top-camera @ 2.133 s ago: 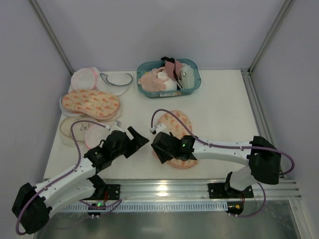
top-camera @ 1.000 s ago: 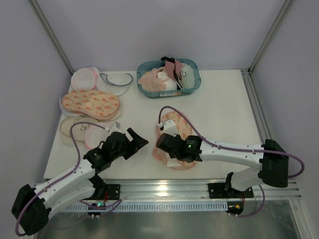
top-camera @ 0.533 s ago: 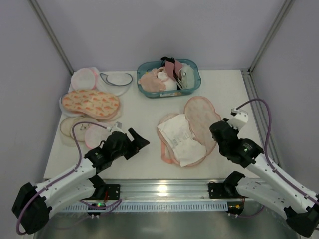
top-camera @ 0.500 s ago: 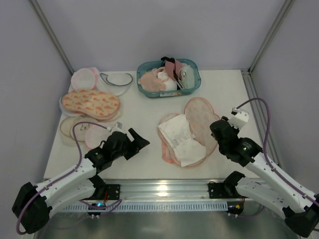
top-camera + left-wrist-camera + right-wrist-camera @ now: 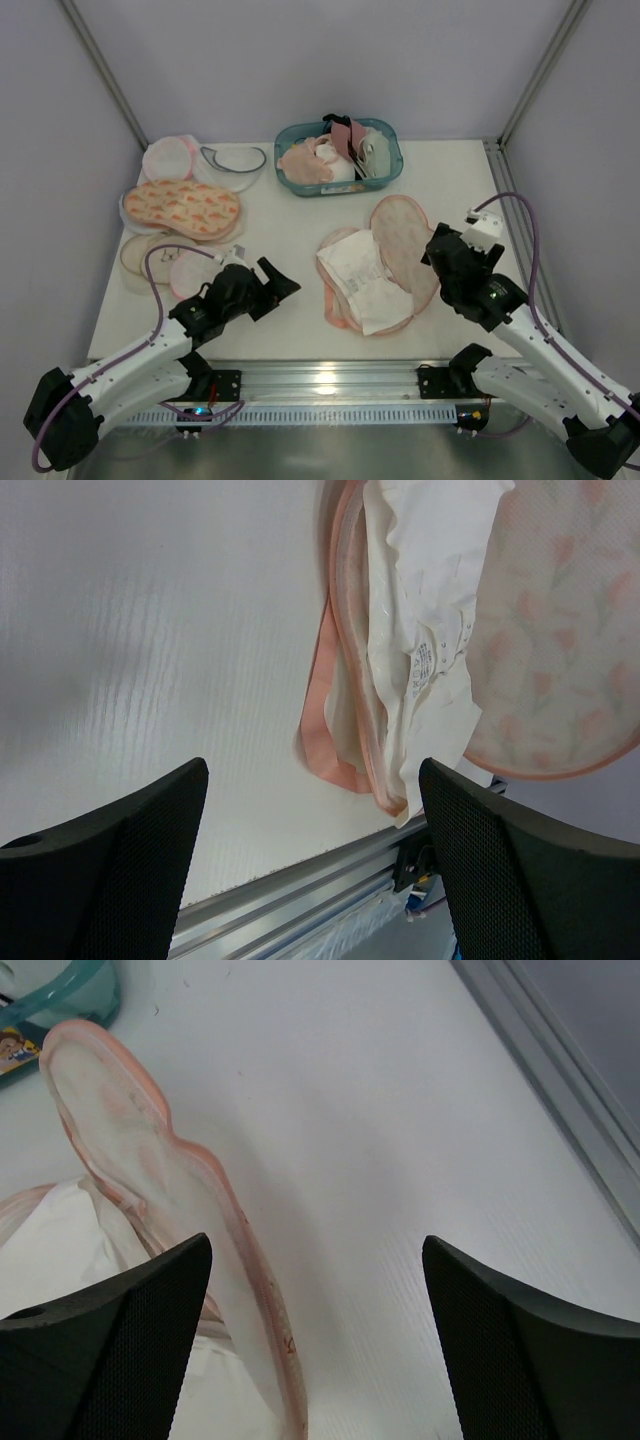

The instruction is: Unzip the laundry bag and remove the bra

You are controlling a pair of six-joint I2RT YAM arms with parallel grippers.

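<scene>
The laundry bag (image 5: 402, 238) is laid open near the near edge of the table (image 5: 262, 228), right of its middle, with its upper flap turned out to the right. The bra (image 5: 362, 282) is spread uncovered on the bag's lower half. The left gripper (image 5: 310, 778) is held wide open and empty just left of the bag. The right gripper (image 5: 316, 1248) is likewise spread wide and empty, beside the flap toward the right edge.

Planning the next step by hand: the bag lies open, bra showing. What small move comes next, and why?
Probably bring the right gripper back left over the flap and down onto the bra. The laundry bag is already unzipped, its flap folded out to the right, leaving the bra uncovered. That gripper is open, empty and sits past the flap; the left gripper, also open, faces the bra.
</scene>
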